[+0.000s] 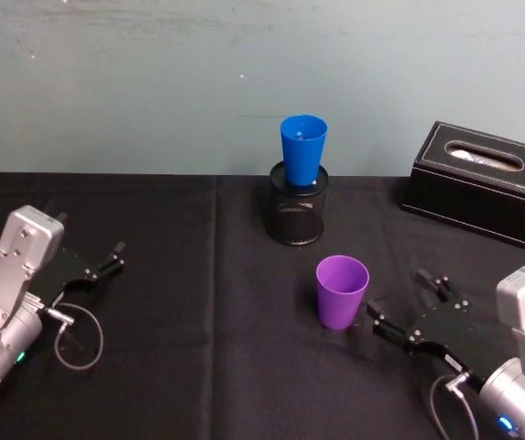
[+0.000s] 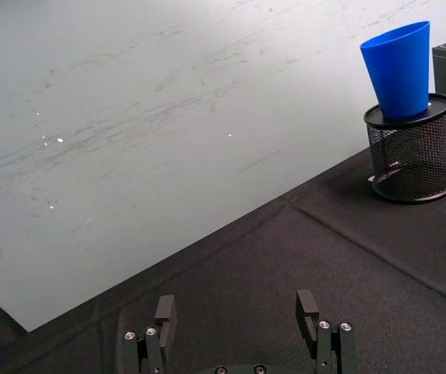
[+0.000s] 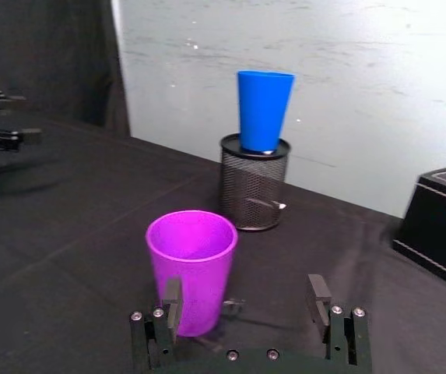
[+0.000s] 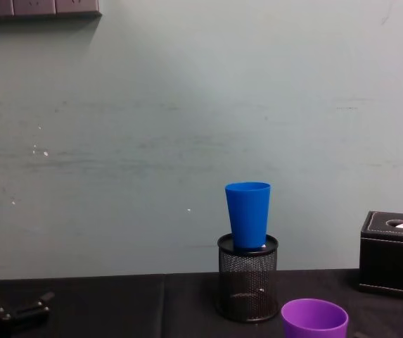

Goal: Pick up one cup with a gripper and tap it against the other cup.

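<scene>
The purple cup point(image 1: 342, 291) stands upright on the black cloth in front of the mesh holder. My right gripper point(image 1: 399, 298) lies low just to its right, open, with nothing between its fingers. In the right wrist view the purple cup point(image 3: 191, 269) stands just ahead of one finger of that gripper point(image 3: 244, 300), off to one side of the gap. The blue cup point(image 1: 302, 151) sits upright on an upturned black wire-mesh pen holder point(image 1: 297, 209) at the back centre. My left gripper point(image 1: 106, 261) rests open at the far left, away from both cups.
A black tissue box point(image 1: 486, 179) stands at the back right near the wall. The pale wall point(image 1: 152, 82) runs close behind the holder. Bare black cloth point(image 1: 198, 348) spreads between the two arms.
</scene>
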`<act>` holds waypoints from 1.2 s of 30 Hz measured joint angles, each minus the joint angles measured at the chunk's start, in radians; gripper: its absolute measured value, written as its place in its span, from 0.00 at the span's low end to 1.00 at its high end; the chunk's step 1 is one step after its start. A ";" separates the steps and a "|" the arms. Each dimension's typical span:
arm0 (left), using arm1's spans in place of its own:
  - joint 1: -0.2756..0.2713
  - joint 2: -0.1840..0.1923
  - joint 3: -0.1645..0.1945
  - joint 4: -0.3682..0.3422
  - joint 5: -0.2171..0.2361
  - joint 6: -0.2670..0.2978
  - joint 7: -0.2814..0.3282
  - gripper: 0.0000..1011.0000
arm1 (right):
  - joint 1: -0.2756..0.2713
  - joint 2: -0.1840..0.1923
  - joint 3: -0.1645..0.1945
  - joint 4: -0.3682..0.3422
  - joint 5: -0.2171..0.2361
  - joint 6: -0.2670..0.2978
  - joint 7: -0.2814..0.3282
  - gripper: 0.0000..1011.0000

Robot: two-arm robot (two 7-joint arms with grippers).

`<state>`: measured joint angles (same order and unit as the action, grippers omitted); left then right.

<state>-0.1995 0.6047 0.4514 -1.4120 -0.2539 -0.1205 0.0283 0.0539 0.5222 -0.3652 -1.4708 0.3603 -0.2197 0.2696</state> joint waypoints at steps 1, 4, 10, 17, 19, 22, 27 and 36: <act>0.000 0.000 0.000 0.000 0.000 0.000 0.000 1.00 | 0.001 -0.004 -0.002 0.002 -0.002 0.000 0.007 0.99; 0.000 0.000 0.000 0.000 0.000 0.000 0.000 1.00 | 0.003 -0.010 -0.005 0.007 -0.006 0.000 0.020 0.99; 0.000 0.000 0.000 0.000 0.000 0.000 0.000 1.00 | 0.018 -0.028 -0.009 0.027 -0.014 -0.002 0.058 0.99; 0.000 0.000 0.000 0.000 0.000 0.000 0.000 1.00 | 0.044 -0.050 -0.013 0.057 -0.022 -0.005 0.097 0.99; 0.000 0.000 0.000 0.000 0.000 0.000 0.000 1.00 | 0.049 -0.055 -0.014 0.065 -0.025 -0.006 0.104 0.99; 0.000 0.000 0.000 0.000 0.000 0.000 0.000 1.00 | 0.058 -0.065 -0.014 0.078 -0.030 -0.007 0.117 0.99; 0.000 0.000 0.000 0.000 0.000 0.000 0.000 1.00 | 0.074 -0.080 -0.012 0.101 -0.039 -0.009 0.132 0.99; 0.000 0.000 0.000 0.000 0.000 0.000 0.000 1.00 | 0.114 -0.113 -0.008 0.146 -0.059 -0.010 0.161 0.99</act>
<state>-0.1995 0.6047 0.4514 -1.4120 -0.2539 -0.1205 0.0283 0.1676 0.4090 -0.3734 -1.3252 0.3011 -0.2302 0.4308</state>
